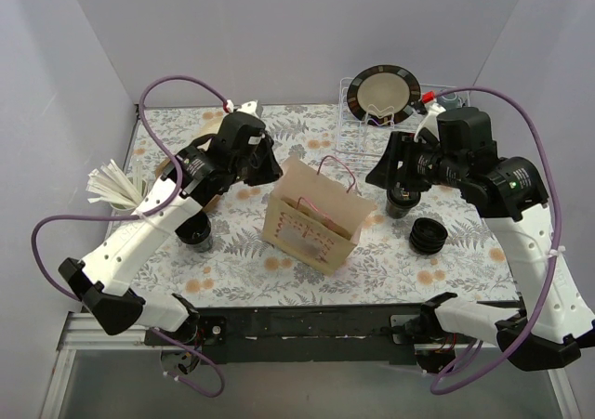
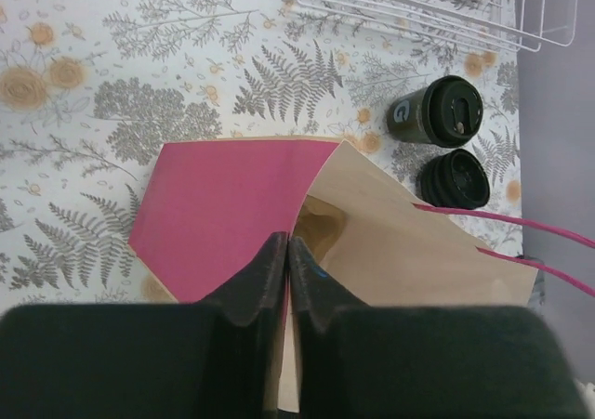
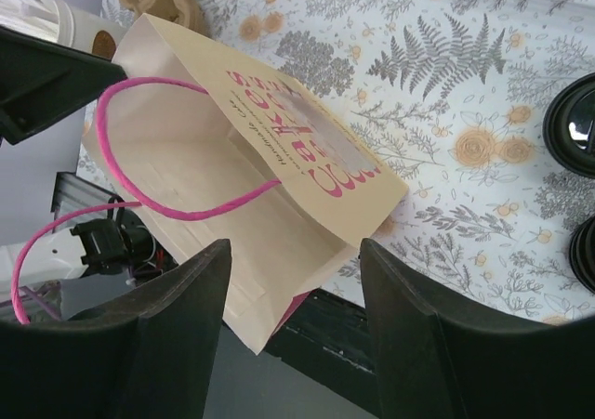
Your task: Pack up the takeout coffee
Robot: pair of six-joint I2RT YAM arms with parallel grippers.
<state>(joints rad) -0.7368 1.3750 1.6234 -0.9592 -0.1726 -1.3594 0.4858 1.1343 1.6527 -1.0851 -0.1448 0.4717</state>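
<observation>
takeout coffee (image 2: 435, 112) right of bag (image 1: 311, 219); lid stack (image 1: 428, 237) before it; rack (image 1: 349, 136) behind.

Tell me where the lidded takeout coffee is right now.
In the left wrist view the takeout coffee stands right of the paper bag, between the wire rack and the stack of black lids.

The paper bag (image 1: 311, 216) is tan with pink handles (image 3: 99, 136), pink lettering and a pink side panel (image 2: 223, 205). The bench (image 2: 93, 47) cover shows grey ferns and orange flowers on white. The takeout coffee (image 2: 437, 112) is dark green with a black lid, like those in the lid stack (image 2: 455, 178).
</observation>
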